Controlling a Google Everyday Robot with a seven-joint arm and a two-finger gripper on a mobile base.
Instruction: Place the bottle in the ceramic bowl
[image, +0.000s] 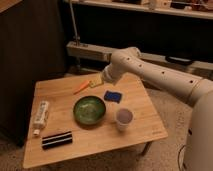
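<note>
The white arm (150, 70) reaches in from the right and bends down over the far side of the wooden bench (145, 125), so the jaws hang well above the wood near the back edge, about midway along it. From where I stand I cannot tell whether the jaws are open or closed, or whether they have hold of anything. A small orange thing (81, 88) lies on the wood below them, on the side away from the arm.

The bottle (41, 114) is well apart from the jaws, off towards the bench's left end and nearer the front. It lies flat on the wood with its cap pointing at the front edge. The ceramic bowl (90, 110) sits close in front of the jaws, a little nearer me, with nothing in it. Bottle and bowl are apart, with bare wood between them.

A flat blue item (113, 96) lies near the jaws, under the arm. A pale cup (123, 119) stands upright just beyond the bowl on that same side. A black bar (57, 139) with a white stripe lies farthest from the jaws, by the front edge.
</note>
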